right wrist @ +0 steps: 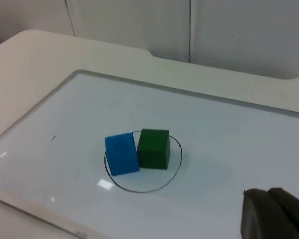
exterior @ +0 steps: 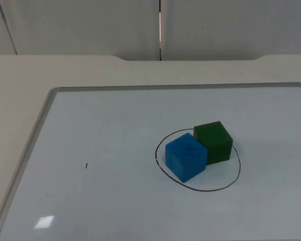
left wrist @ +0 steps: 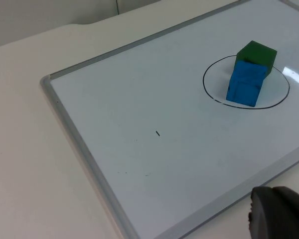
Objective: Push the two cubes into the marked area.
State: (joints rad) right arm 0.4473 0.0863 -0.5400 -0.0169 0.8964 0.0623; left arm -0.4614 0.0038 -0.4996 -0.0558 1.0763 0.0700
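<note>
Left gripper and right gripper away from cubes, both shut

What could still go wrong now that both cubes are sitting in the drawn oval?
The green cube sits right at the oval's far line, so any nudge could push it out. The blue cube touches it near the left line; moving one likely shifts the other. Both lie on the smooth whiteboard, so they may slide easily.

Blue cube touching green cube, inside drawn ring, whiteboard
</note>
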